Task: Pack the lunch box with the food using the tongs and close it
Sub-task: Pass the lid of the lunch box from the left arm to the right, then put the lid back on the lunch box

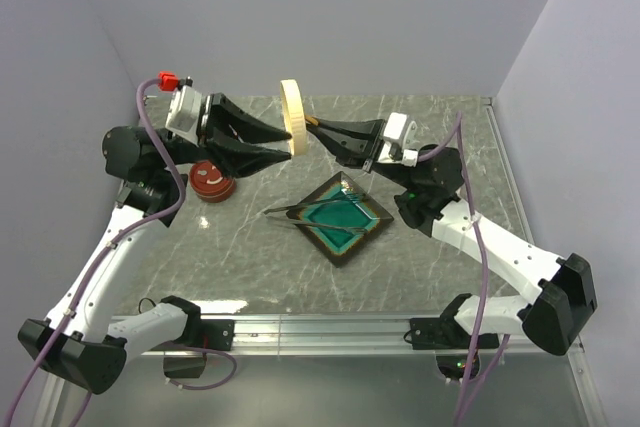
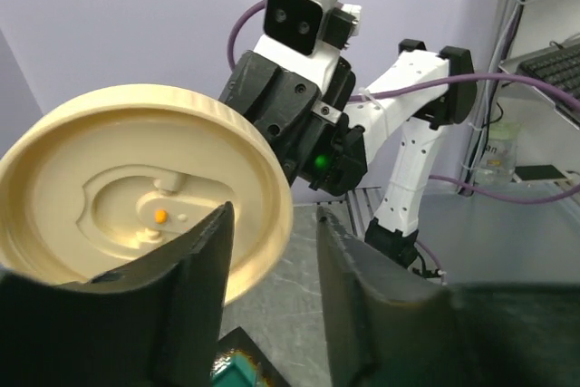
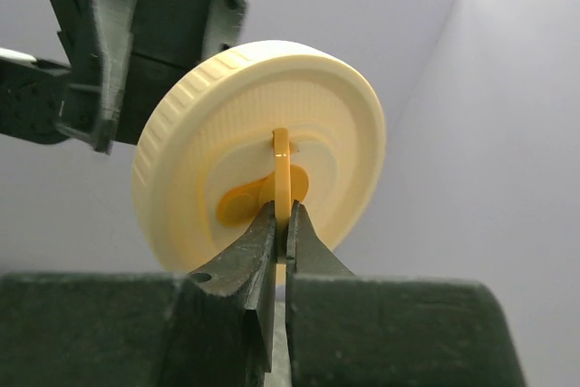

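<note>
A round cream lid [image 1: 292, 119] of the lunch box hangs on edge in the air between both arms. My right gripper [image 3: 281, 210] is shut on the lid's thin orange tab [image 3: 281, 156], coming in from the right [image 1: 312, 128]. My left gripper [image 2: 274, 215] is open, with the lid's inner face [image 2: 136, 188] just beyond its left finger and the lid's rim between the jaws. The grey tongs [image 1: 300, 209] lie across a teal square dish [image 1: 340, 247] on the table below. A red-brown round container [image 1: 212, 182] stands under the left arm. I cannot make out the food.
The marble tabletop [image 1: 450, 137] is walled by pale panels at the back and both sides. A metal rail [image 1: 320, 332] runs along the near edge between the arm bases. A corner of the dish [image 2: 237, 371] shows under my left fingers.
</note>
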You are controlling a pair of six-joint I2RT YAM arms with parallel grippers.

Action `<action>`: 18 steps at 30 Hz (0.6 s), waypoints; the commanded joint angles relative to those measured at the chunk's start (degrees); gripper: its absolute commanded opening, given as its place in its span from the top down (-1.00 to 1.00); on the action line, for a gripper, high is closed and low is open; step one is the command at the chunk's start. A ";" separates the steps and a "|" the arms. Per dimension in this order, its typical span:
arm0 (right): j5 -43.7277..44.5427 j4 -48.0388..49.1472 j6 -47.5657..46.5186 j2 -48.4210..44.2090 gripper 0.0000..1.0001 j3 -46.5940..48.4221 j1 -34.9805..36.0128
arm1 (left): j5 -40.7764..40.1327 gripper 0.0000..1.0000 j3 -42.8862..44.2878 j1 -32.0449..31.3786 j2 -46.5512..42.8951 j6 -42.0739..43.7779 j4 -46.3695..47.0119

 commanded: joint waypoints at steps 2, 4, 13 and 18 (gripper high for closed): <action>2.38 -6.37 -0.20 -3.78 1.00 2.32 -0.70 | -4.56 -0.17 3.07 -0.08 -1.33 5.06 -10.88; 2.47 -14.42 -0.02 -4.84 1.00 2.94 -2.72 | -5.61 -0.57 4.04 0.27 -1.95 9.10 -14.86; 11.60 -55.12 -19.59 -13.44 1.00 6.71 -6.95 | -12.20 -0.99 7.90 4.40 -1.26 15.61 -34.08; 12.57 -78.14 -30.25 -14.95 1.00 9.87 -12.47 | -20.27 -0.99 16.85 4.58 4.37 20.98 -51.59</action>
